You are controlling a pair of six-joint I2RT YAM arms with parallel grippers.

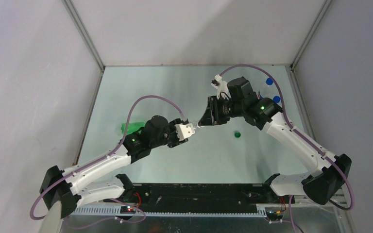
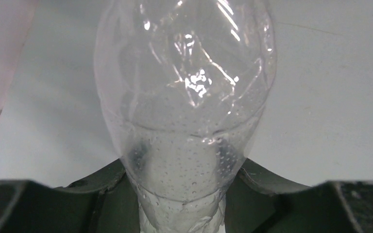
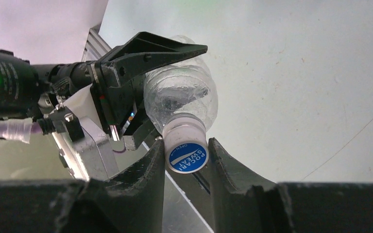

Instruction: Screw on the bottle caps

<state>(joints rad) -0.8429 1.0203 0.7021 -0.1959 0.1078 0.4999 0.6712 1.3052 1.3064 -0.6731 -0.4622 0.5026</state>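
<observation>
My left gripper (image 1: 193, 128) is shut on the clear bottle (image 2: 184, 97), its jaws clamped on the bottle's lower body (image 2: 182, 194). The bottle is held off the table, pointing at the right gripper. A white cap (image 3: 187, 145) with a blue printed top sits on the bottle's neck. My right gripper (image 3: 187, 156) is shut on that cap, one finger on each side. In the top view the two grippers meet at mid-table, the right one (image 1: 205, 118) facing left. The green bottle (image 1: 128, 127) lies on the table behind the left arm. The dark green cap (image 1: 237, 134) rests alone on the table.
Two bright blue caps (image 1: 269, 81) (image 1: 276, 99) show at the back right, behind the right arm. Grey walls enclose the table (image 1: 175, 87) on three sides. The left arm's finger (image 3: 150, 48) fills the upper left of the right wrist view.
</observation>
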